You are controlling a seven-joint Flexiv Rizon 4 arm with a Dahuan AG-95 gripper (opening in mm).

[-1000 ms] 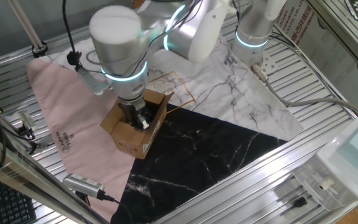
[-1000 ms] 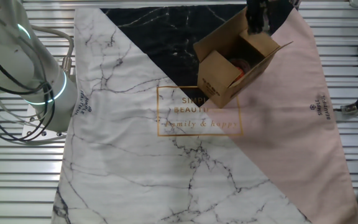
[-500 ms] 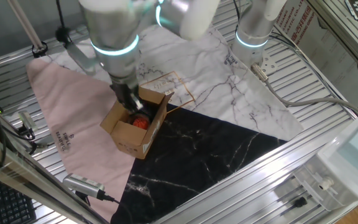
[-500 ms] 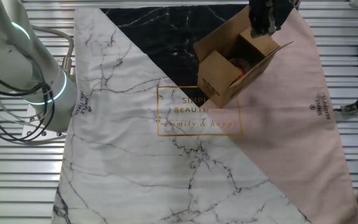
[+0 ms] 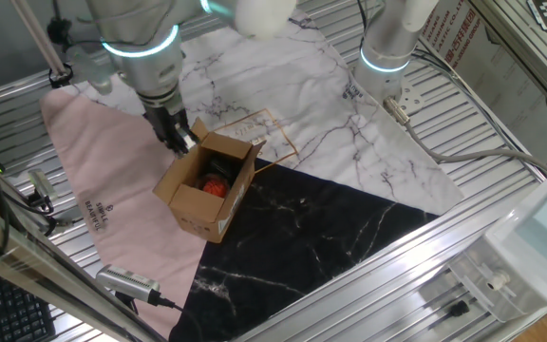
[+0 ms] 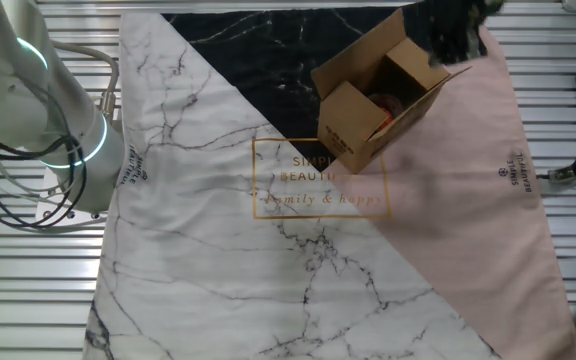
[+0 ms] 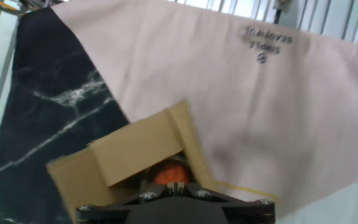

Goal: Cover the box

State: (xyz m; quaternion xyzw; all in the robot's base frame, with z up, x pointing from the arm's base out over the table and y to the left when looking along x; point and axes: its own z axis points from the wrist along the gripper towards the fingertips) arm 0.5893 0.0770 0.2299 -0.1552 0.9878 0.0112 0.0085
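Observation:
The box [image 5: 203, 215] [image 6: 349, 119] [image 7: 138, 145] is a small brown cardboard carton standing open on the cloth, its flaps up. Inside lies a red-orange object [image 5: 214, 187] [image 7: 169, 174] beside something dark. My gripper [image 5: 175, 134] [image 6: 454, 36] [image 7: 178, 185] hovers just outside the carton, next to the flap on the pink-cloth side. Its two fingertips are pressed together with nothing between them. In the hand view the carton sits right below the fingertips.
The carton rests on a cloth of pink [image 5: 84, 161], black marble [image 5: 321, 237] and white marble [image 6: 218, 260] patches over a slatted metal table. The arm's base [image 5: 387, 47] [image 6: 38, 110] stands at the far side. Tools and cables [image 5: 131, 282] lie along the near-left edge.
My gripper has risen out of the carton and moved sideways toward the pink cloth. The red-orange object still shows inside. The carton has not shifted.

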